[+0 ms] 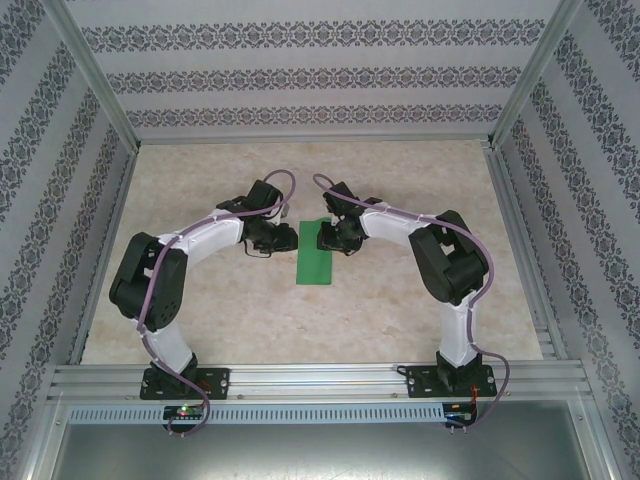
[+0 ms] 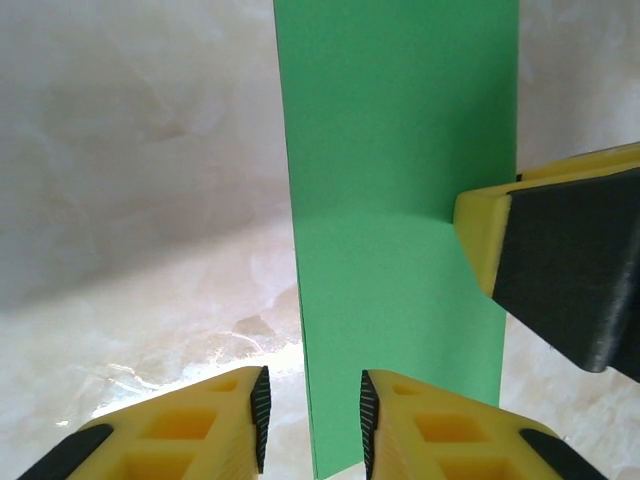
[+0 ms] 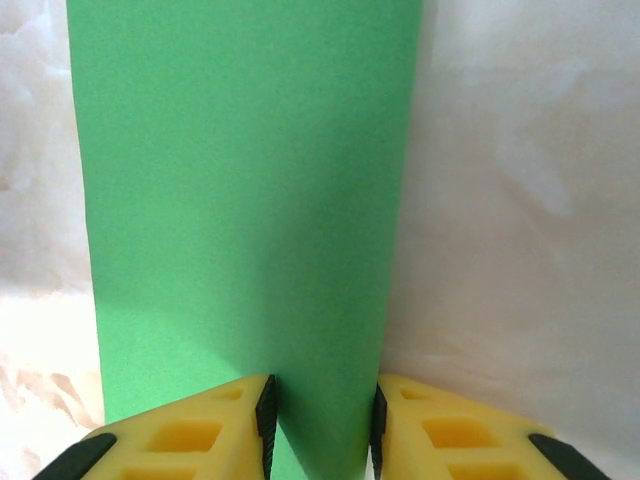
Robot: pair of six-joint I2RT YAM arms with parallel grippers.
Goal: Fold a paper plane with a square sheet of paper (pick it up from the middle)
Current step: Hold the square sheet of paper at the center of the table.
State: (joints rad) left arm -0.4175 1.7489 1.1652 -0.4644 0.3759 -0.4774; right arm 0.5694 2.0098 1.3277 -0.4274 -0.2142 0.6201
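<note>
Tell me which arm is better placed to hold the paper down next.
Probably right: the right gripper sits over the green paper; the left gripper merely straddles its edge, jaws open.

Nothing to read here: no word, label, brand or number was legible anywhere. The square sheet of paper point(image 3: 240, 200) was plain green on its visible face, and the wall panels point(image 1: 320, 75) carried ornamental bands, not lettering.

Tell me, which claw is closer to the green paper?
Right, narrowly: the right gripper sits over the far end of the green paper, while the left gripper sits at its left edge.
</note>
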